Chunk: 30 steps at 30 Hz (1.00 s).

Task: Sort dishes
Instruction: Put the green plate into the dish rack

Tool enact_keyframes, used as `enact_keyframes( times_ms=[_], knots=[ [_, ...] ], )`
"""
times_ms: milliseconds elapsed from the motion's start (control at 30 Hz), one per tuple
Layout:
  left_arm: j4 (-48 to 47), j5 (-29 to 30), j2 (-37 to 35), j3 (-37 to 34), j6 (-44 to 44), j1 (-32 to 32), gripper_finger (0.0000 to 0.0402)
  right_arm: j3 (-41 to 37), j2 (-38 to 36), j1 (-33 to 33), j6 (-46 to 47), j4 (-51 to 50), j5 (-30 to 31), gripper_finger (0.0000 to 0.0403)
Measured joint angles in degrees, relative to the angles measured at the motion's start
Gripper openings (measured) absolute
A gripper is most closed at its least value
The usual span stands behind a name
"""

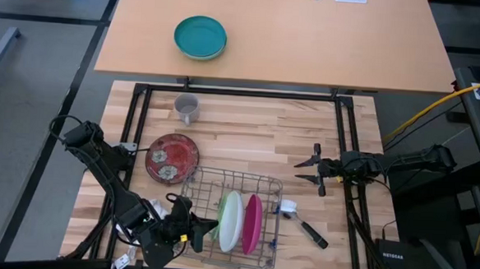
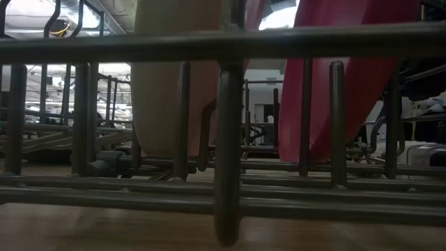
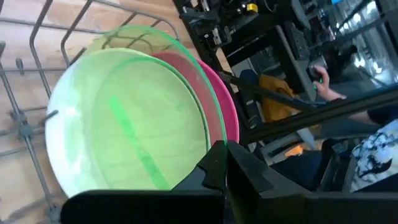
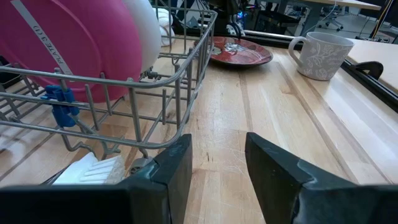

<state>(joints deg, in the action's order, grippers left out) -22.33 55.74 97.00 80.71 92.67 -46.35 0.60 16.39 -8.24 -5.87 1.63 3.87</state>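
Wire bars of the dish rack (image 2: pixel 230 139) fill the low view, and behind them two plates stand on edge in the slots, which is how a rack keeps flat dishes upright and apart. From above, the rack (image 1: pixel 213 181) sits at the near edge of the wooden table (image 1: pixel 249 127), holding the pale green plate (image 1: pixel 221 219), the white plate (image 1: pixel 233 221) touching it, and the magenta-pink plate (image 1: pixel 252 224) just beside them, all three vertical. Reaching in over the rack's left part is the left gripper (image 1: pixel 204 226), level with the green plate (image 3: pixel 134 134); its wrist view shows the plate's face close ahead, but whether the fingers are pinching the rim or have let go I cannot tell. A dish brush (image 1: pixel 301 224) lies flat just right of the rack. Farther right, clear of the rack, the right gripper (image 1: pixel 314 170) waits above bare wood with its fingers (image 4: pixel 171 168) spread apart and nothing between them. Beyond the rack, the dark red plate (image 1: pixel 172 157) lies flat on the table, a dish not yet racked, so I judge it a remaining job. Past it stands the grey mug (image 1: pixel 187 109), and on the far table the teal bowl (image 1: pixel 201 38).
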Motion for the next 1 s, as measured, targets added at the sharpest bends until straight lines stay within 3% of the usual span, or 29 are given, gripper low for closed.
enact_keyframes(
  times_ms=[367,1000],
  knots=[
    [-5.68,-3.12,0.01,0.00,10.48,0.00,0.0000,0.00,0.01,0.01,-0.01,0.00,0.01,0.0154],
    [-5.29,-7.18,0.01,-0.02,16.09,1.03,0.0000,0.00,0.00,0.00,-0.39,0.02,0.01,0.0154]
  ],
)
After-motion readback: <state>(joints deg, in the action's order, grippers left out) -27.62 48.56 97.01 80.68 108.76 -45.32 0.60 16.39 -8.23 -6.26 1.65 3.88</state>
